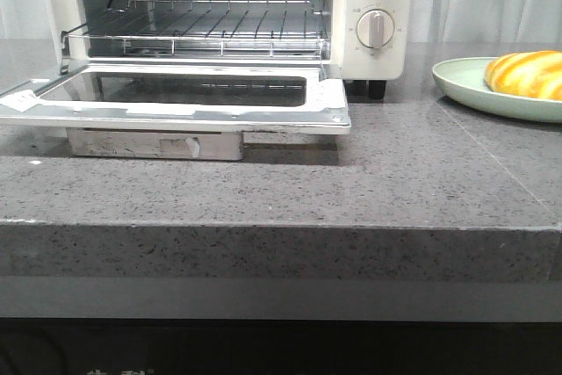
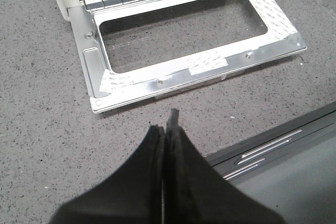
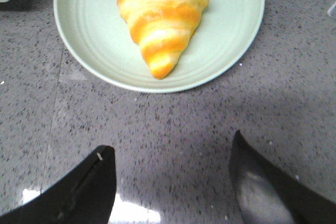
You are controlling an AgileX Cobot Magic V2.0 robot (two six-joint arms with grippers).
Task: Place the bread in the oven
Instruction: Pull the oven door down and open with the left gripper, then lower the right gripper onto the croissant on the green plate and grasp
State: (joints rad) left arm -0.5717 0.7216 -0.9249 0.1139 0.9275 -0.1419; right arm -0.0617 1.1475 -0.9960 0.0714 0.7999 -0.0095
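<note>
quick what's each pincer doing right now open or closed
Left pincer: closed, holding nothing.
Right pincer: open, empty, short of the bread.

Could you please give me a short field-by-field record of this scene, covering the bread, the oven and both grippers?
bread: striped orange-yellow croissant, lying on the plate
plate: pale green, on the counter to the right of the oven
oven: cream-white, bread not inside
door: dropped open, lying flat
rack: wire rack, nothing on it
left gripper: shut, above the counter in front of the door
right gripper: open, holding nothing, near the plate
counter: grey speckled stone
</note>
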